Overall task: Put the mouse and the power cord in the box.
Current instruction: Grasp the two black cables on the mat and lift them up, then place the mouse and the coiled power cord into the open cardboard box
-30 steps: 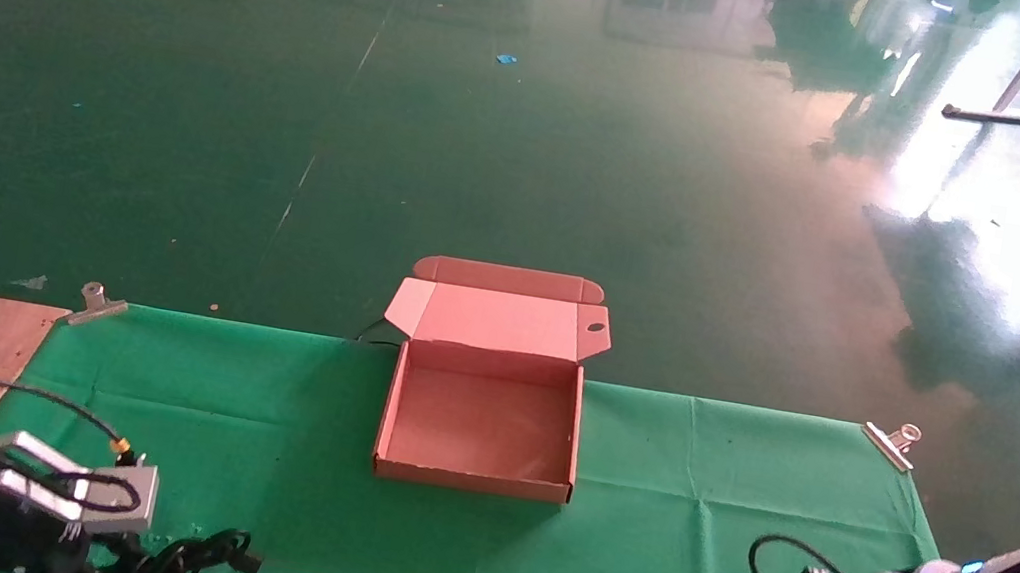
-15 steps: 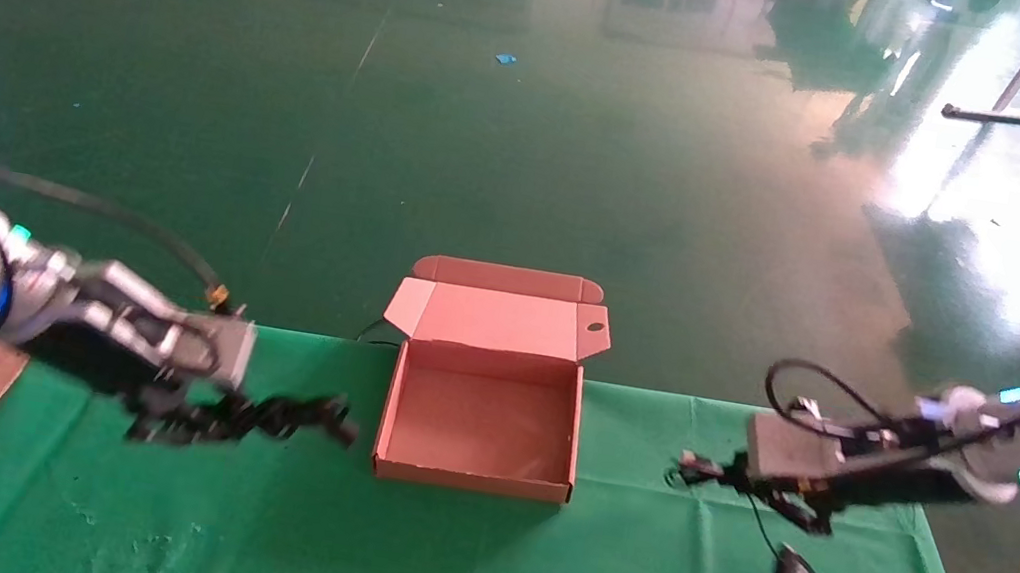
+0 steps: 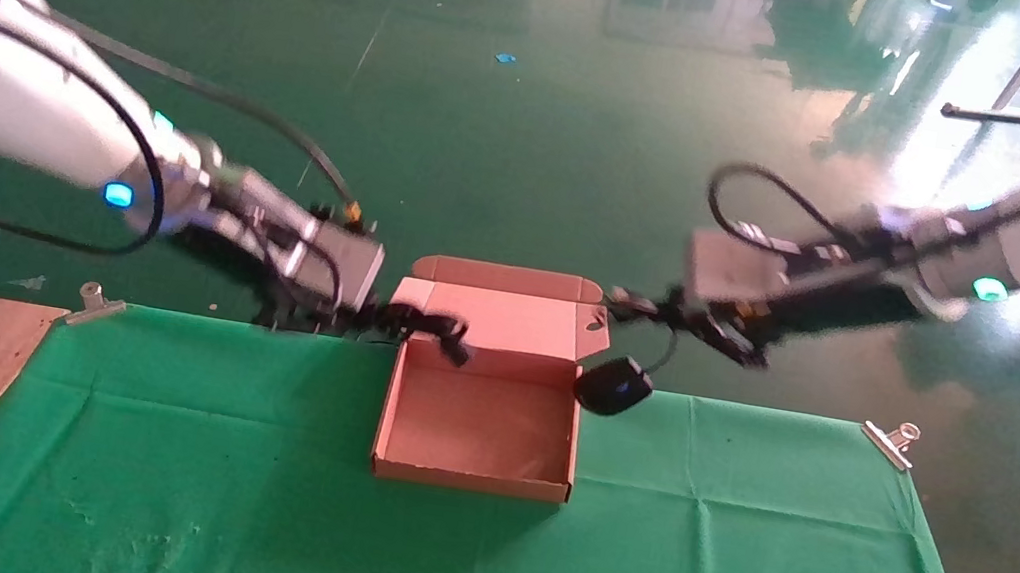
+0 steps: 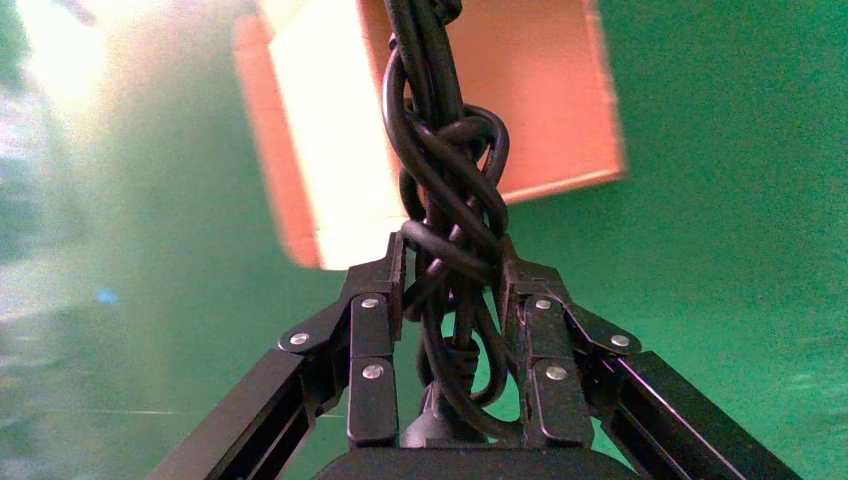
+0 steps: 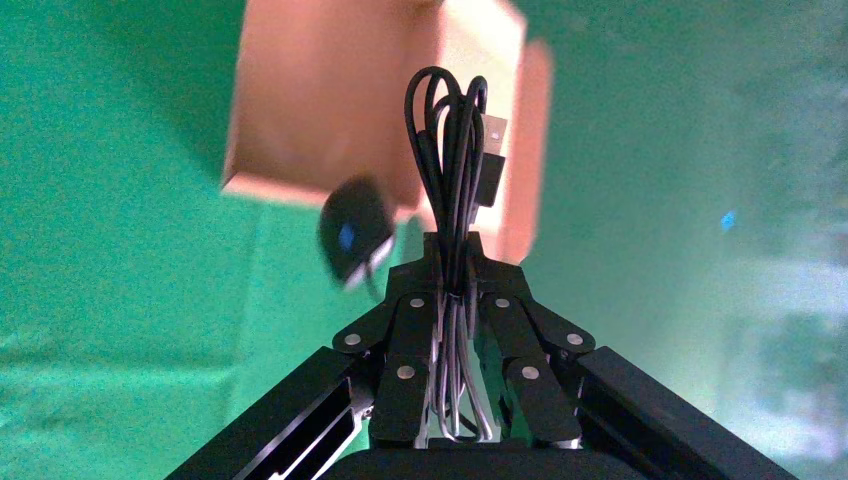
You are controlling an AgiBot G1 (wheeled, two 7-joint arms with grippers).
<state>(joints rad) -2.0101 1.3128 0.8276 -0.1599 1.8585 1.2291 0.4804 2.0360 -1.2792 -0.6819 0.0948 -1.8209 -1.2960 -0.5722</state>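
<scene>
Box (image 3: pixel 480 424) open, empty on green cloth (image 3: pixel 237 488). Power cord (image 3: pixel 423 324) pinched by left gripper (image 3: pixel 384 320) at left rim; mouse (image 3: pixel 613 386) dangling by wire from right gripper (image 3: pixel 643 309), probably just outside right wall. Carry step; next: center, release.

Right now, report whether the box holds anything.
Empty. The box shows only bare cardboard floor; the power cord and mouse hang from the grippers above its rim.
</scene>
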